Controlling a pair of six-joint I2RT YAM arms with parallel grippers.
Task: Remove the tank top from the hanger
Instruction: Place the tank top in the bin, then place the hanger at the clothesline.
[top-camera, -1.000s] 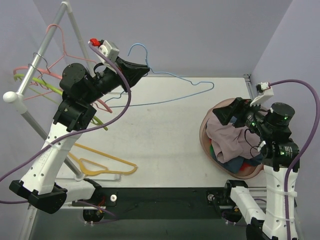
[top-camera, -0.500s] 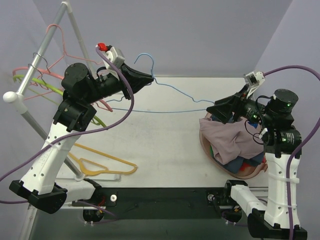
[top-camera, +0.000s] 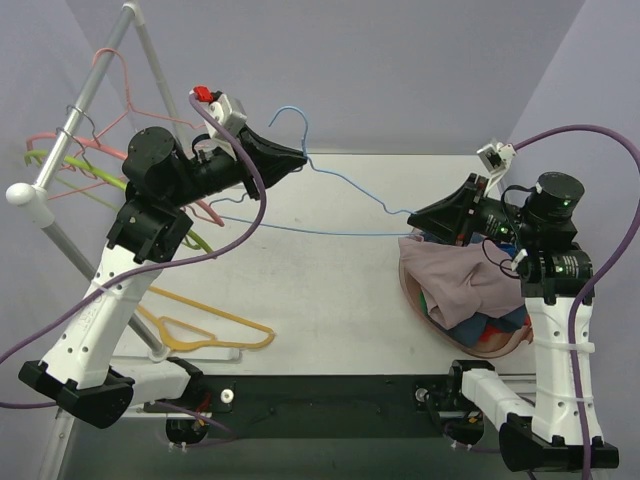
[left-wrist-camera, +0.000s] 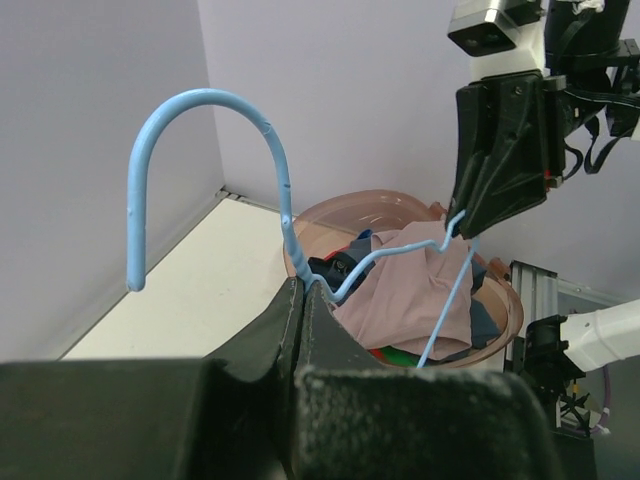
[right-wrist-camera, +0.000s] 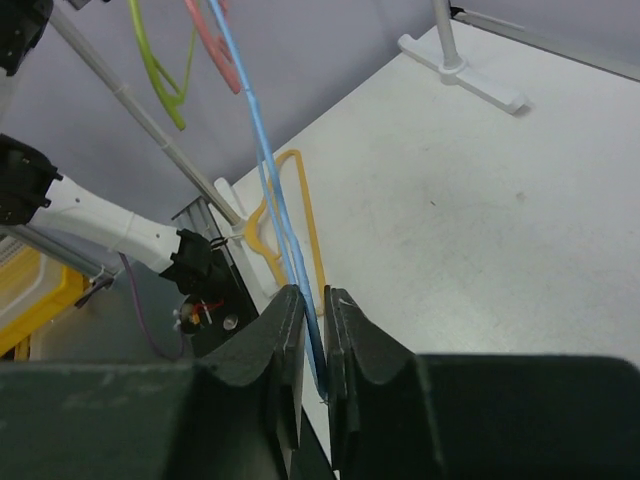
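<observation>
Status: blue hanger (left-wrist-camera: 205, 95) is strung in the air between both arms and looks bare, no cloth on the wire in any view. Left gripper (left-wrist-camera: 300, 290) is clenched on the neck just under the hook. Right gripper (right-wrist-camera: 310, 300) has its fingers pinched onto the wire at the far shoulder bend, only the wire between them. Mauve garment I take for the tank top (top-camera: 460, 280) lies crumpled on top of the clothes pile in the brown basket (left-wrist-camera: 365, 196), below the right gripper and not touching the hanger as far as I can tell. So the removal itself looks done, judging by how things lie. Handling: the top reads as thin knit, so light, limp and no shape of its own. It should bunch rather than slide, and the straps are what would catch on a wire shoulder. Best hold is a pinch of a strap or the hem edge, not the middle of the heap, where other clothes come along. The hanger is thin painted wire, springy and probably slick in the jaws. The neck twist is the stiff spot. Surface: white table (top-camera: 330, 290), flat and matte, with a yellow hanger (top-camera: 215, 325) lying near the left arm's base. Room: plain lilac walls, and a metal rack (top-camera: 75, 115) at left carrying pink and green hangers.
</observation>
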